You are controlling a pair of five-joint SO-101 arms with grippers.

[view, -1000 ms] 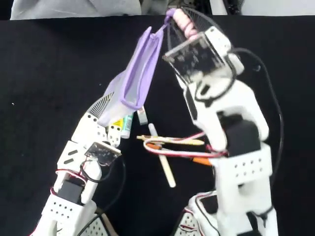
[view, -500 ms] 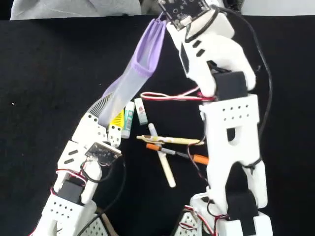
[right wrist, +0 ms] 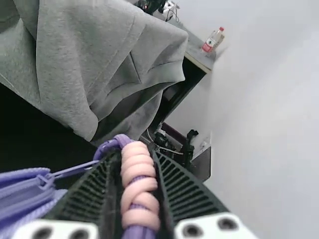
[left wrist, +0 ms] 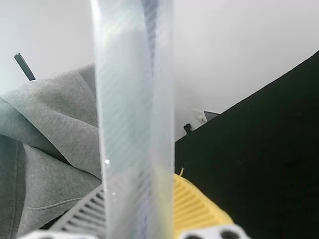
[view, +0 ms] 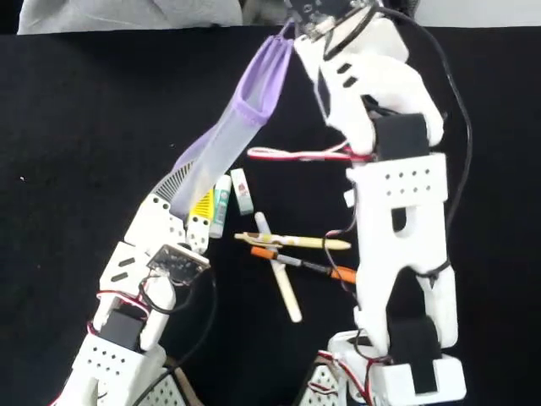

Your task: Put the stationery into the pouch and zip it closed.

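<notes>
A purple pouch (view: pixel 245 110) hangs stretched in the air between both grippers. My left gripper (view: pixel 188 199) is shut on its lower end, where the translucent pouch (left wrist: pixel 132 124) runs up from between the fingers beside a yellow pad (left wrist: pixel 194 209). At the table's far edge, my right gripper (view: pixel 293 25) is shut on the pink twisted zipper pull (right wrist: pixel 138 184). On the black table below lie a yellow pen (view: pixel 296 242), an orange pen (view: pixel 304 266), a cream stick (view: pixel 283 288), a teal tube (view: pixel 221 203) and a small eraser (view: pixel 242 191).
The right arm's white body (view: pixel 397 211) rises just right of the pens, with a red cable (view: pixel 296 155) looping across above them. A grey cloth (view: pixel 127 13) lies past the table's far edge. The black table (view: pixel 76 127) is bare to the left.
The right arm has swung up and away toward the far edge with the zipper pull, drawing the pouch longer and tauter. The left arm has stayed where it was.
</notes>
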